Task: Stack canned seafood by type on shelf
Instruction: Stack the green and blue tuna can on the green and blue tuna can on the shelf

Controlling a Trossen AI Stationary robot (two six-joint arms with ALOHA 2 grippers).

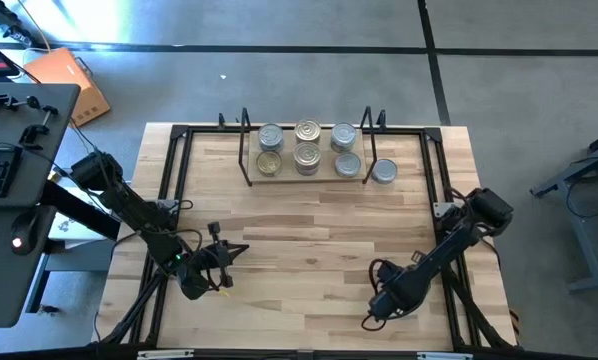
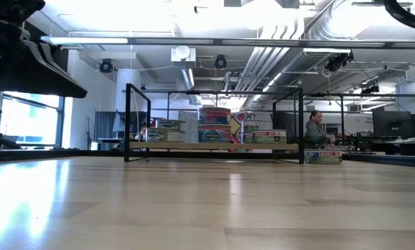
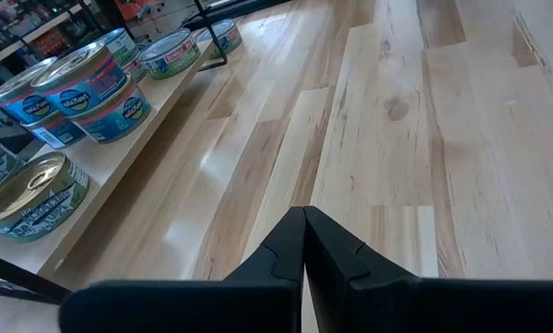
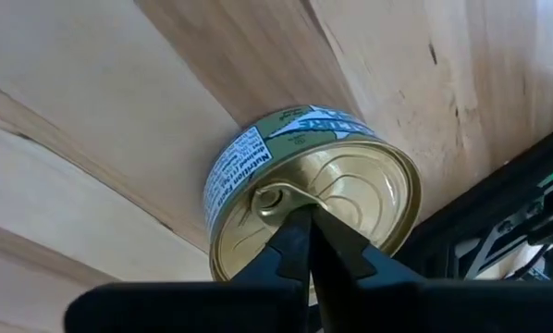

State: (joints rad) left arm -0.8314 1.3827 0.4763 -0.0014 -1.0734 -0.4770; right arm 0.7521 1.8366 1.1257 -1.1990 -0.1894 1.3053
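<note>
You are working over the wooden table (image 1: 309,230), with the shelf (image 1: 247,160) at its far edge and most tins (image 1: 307,145) already sitting on it in rows. One silver-topped tin (image 1: 383,172) is standing just beside the shelf's right uprights.

The left gripper (image 3: 304,217) is waiting closed over bare wood. The right gripper (image 4: 304,217) is also pinched shut, holding the ring pull of a gold-topped tin (image 4: 323,194) near the table's front right frame.

You already have that tin by its ring pull, so keep the fingers shut and carry it.

From above, the right arm is hiding this tin.
</note>
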